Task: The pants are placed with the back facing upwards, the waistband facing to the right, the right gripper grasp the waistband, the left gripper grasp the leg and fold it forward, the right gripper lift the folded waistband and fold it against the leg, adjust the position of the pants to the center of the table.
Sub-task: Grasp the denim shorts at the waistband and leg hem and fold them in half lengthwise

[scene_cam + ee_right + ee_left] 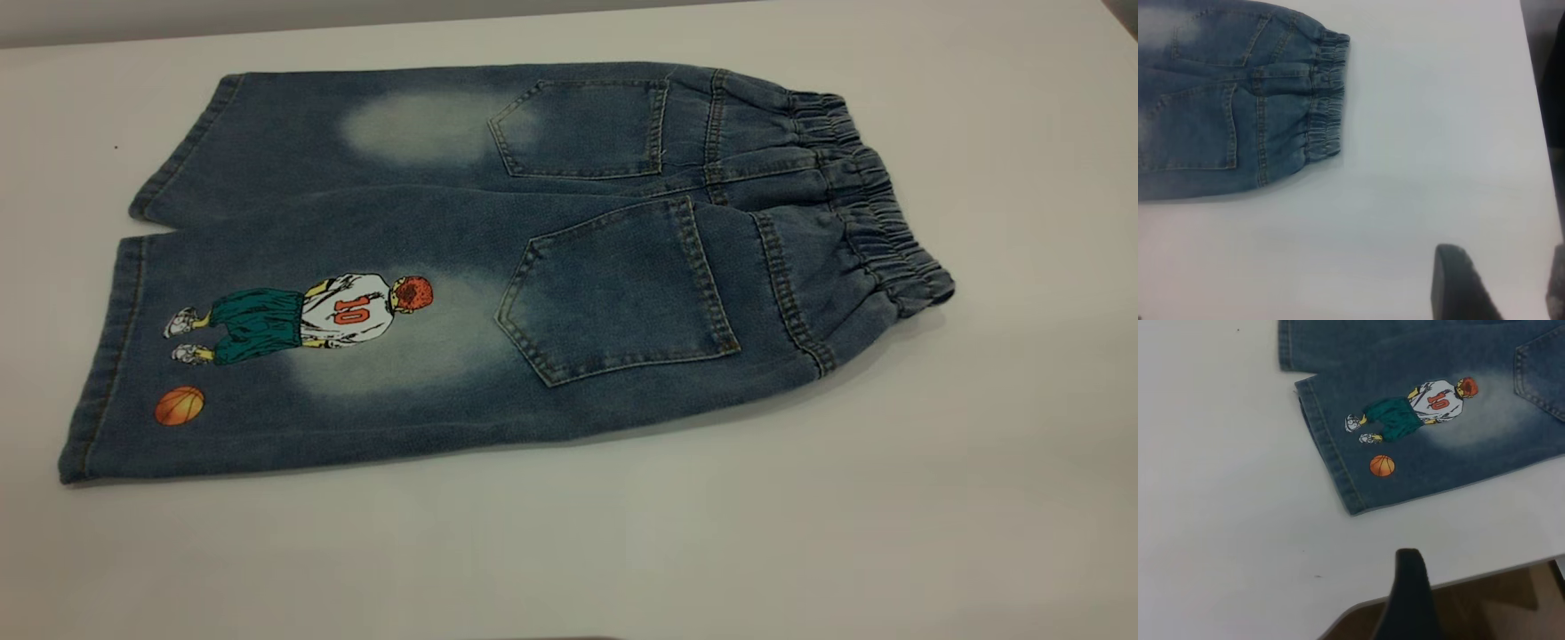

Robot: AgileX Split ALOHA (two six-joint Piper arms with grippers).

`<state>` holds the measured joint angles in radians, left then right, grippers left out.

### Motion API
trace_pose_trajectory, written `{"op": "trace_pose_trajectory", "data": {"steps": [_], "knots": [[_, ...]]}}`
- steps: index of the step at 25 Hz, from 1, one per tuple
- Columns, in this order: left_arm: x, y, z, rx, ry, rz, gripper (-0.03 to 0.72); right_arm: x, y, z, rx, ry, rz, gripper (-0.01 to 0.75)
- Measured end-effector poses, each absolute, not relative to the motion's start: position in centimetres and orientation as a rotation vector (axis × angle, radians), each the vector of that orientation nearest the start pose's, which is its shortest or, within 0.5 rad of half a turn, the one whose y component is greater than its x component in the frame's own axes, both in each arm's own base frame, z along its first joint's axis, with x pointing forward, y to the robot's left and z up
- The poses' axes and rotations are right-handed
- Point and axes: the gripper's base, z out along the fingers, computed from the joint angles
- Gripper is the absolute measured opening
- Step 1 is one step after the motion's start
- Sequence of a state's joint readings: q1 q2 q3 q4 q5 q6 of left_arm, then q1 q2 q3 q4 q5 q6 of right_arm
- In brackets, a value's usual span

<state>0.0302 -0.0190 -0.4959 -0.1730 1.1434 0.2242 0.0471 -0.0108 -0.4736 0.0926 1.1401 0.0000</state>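
The pants (533, 258) lie flat and back up on the table (889, 498), with both back pockets showing. The elastic waistband (876, 204) points right. The leg (293, 356) with the number 10 player and the orange basketball is the nearer one, at the left. Neither gripper shows in the exterior view. In the left wrist view the left gripper (1471, 600) hangs over the table's near edge, short of the leg's hem (1331, 460); one dark finger (1408, 593) shows, with nothing beside it. The right gripper (1508, 283) hovers open above bare table, off the waistband (1328, 100).
The table's near edge (1471, 577) shows in the left wrist view, with brown floor (1498, 607) below it. Its right edge (1531, 100) shows in the right wrist view. Bare white tabletop surrounds the pants on every side.
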Motion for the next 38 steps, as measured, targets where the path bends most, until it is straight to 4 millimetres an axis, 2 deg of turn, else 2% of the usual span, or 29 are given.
{"op": "trace_pose_trajectory", "data": {"steps": [12,15,18,22,26,29,33,38], "knots": [[-1.0,-1.7,27.2,0.158,2.08,-0.13,0.517,-0.8,1.6,26.6,-0.065,2.115,0.272,0.24],[0.1,-1.5,27.9,0.062,2.094,-0.157,0.517,-0.6,1.8,27.2,-0.053,2.099,0.309,0.26],[2.5,-1.2,29.0,-0.024,2.122,-0.175,0.517,0.5,1.8,28.6,-0.02,2.094,0.323,0.308],[6.8,-0.9,29.4,-0.093,2.175,-0.191,0.517,3.8,2.0,29.6,0.025,2.121,0.347,0.413],[11.0,-1.0,29.0,-0.164,2.191,-0.247,0.517,7.9,2.0,29.3,0.077,2.196,0.345,0.519],[13.9,-0.9,28.1,-0.223,2.206,-0.284,0.517,11.2,2.0,28.6,0.124,2.236,0.341,0.55],[16.9,-0.9,26.4,-0.248,2.265,-0.29,0.517,15.2,2.2,26.7,0.206,2.319,0.361,0.561],[19.6,-0.7,23.8,-0.237,2.351,-0.266,0.517,19.4,2.6,22.5,0.303,2.484,0.396,0.57]]}}
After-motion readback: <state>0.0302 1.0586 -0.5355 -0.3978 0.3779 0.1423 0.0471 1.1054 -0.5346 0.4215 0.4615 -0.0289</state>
